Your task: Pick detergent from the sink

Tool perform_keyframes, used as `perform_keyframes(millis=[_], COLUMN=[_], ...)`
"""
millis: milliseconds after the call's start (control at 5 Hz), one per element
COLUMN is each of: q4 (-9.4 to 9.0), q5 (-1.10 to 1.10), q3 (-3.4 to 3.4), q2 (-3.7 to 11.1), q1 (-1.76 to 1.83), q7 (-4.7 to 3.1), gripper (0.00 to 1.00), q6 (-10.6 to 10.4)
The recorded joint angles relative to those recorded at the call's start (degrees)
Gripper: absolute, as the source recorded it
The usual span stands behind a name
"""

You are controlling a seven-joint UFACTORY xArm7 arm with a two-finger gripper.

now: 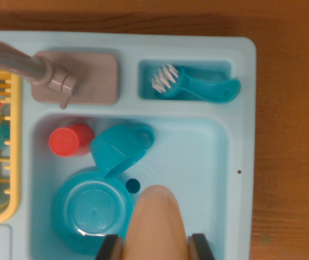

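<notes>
Holding the detergent (157, 225) tight, my hand (155, 246) squeezes it from both sides so it cannot slip. The peach bottle sits at 6 o'clock, over the sink (219, 179). A blue bowl (92, 211) is at 8 o'clock, just beside it. A tipped blue cup (119, 149) and a red cup (68, 140) lie near 9 o'clock. The brush (195, 86) rests in its own slot at 1 o'clock, the tap (40, 73) at 10 o'clock.

Brown wooden table (290, 135), grain visible, fills top edge and wrist view's right. Light blue toy sink unit (241, 81) lies flat on it, occupying most of frame. Small dark speck (239, 172) on unit's right rim.
</notes>
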Motion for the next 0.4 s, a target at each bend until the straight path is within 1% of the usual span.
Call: perform_keyframes(millis=[200,400], q4=[0.39,0.39], q5=[-0.06,-0.06], q3=[-0.01,-0.01], q2=[-0.20,-0.20], q1=[0.01,0.01], q7=[0.06,0.06], gripper=[1.00,1.00], q6=[0.6,0.6])
